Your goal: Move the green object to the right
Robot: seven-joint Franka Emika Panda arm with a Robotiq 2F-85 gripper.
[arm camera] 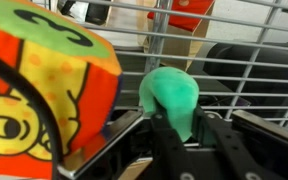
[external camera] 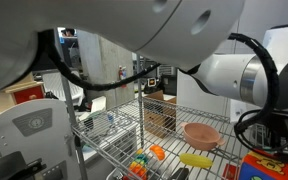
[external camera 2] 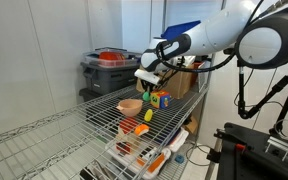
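In the wrist view the end effector (arm camera: 174, 120) is clenched on the green object (arm camera: 172, 88), its fingers pressed against both flanks of the dome. The toy sits just beside an orange-and-yellow soft cube (arm camera: 44, 90) (a cartoon bear on one face), over the wire surface (external camera 2: 79, 125) and near the pink bowl (external camera 2: 131, 105).

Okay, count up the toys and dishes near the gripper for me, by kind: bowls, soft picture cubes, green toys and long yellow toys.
pink bowl: 1
picture cube: 1
green object, held in the gripper: 1
long yellow toy: 1
Total: 4
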